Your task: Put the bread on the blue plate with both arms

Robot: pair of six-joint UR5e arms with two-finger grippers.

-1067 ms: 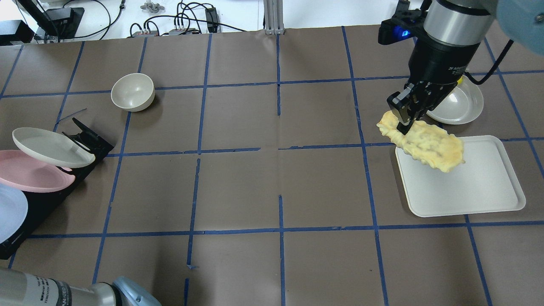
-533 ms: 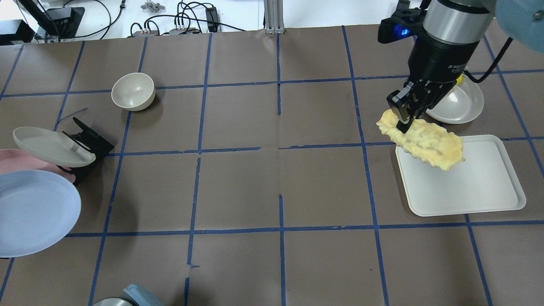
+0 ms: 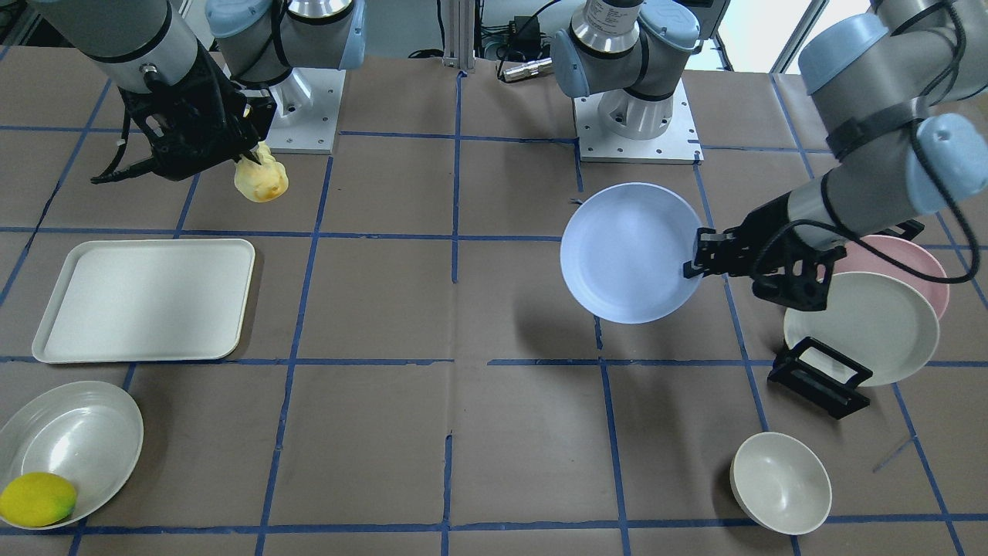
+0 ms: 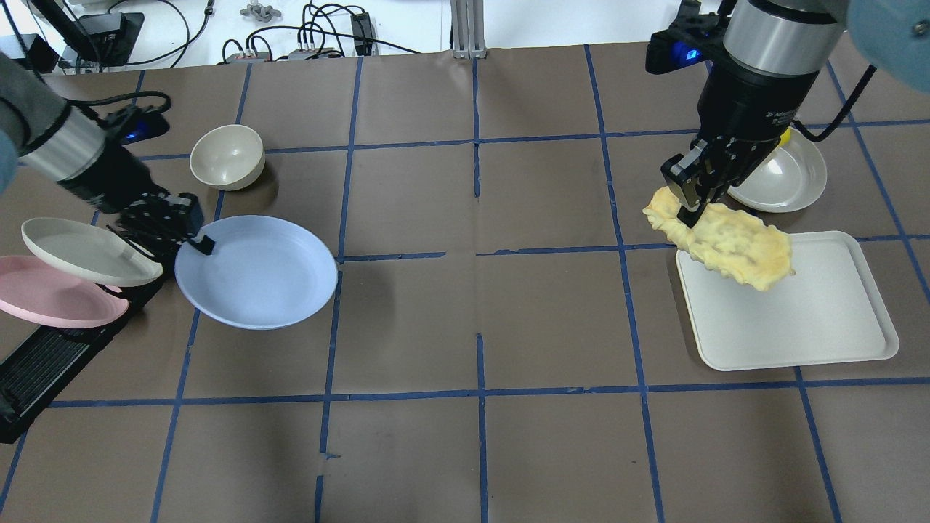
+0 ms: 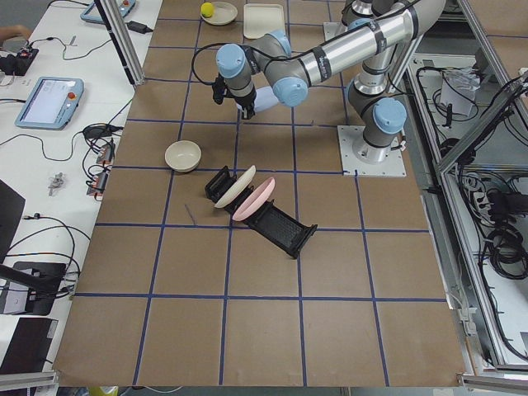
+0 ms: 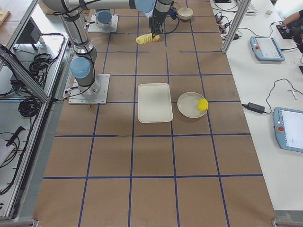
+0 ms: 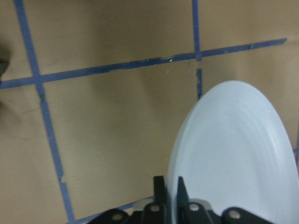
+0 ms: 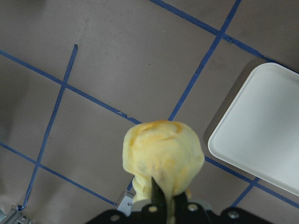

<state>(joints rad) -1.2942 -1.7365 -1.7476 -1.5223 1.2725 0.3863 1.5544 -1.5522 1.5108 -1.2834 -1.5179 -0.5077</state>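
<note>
My right gripper (image 4: 689,207) is shut on one end of the bread (image 4: 726,243), a pale-yellow ridged roll that hangs in the air by the white tray's left side. It also shows in the front view (image 3: 261,179) and the right wrist view (image 8: 161,158). My left gripper (image 4: 197,242) is shut on the rim of the blue plate (image 4: 258,272) and holds it above the table at the left, beside the plate rack. The plate shows in the front view (image 3: 629,251) and in the left wrist view (image 7: 233,154).
A white tray (image 4: 799,319) lies at the right. A shallow white dish (image 4: 788,178) with a lemon (image 3: 35,498) sits beyond it. A black rack (image 4: 43,363) at the left holds a cream plate (image 4: 87,250) and a pink plate (image 4: 51,301). A cream bowl (image 4: 227,156) stands nearby.
My left arm has carried the blue plate out of the rack and rightward toward the table's middle. My right gripper with the bread has barely moved.
</note>
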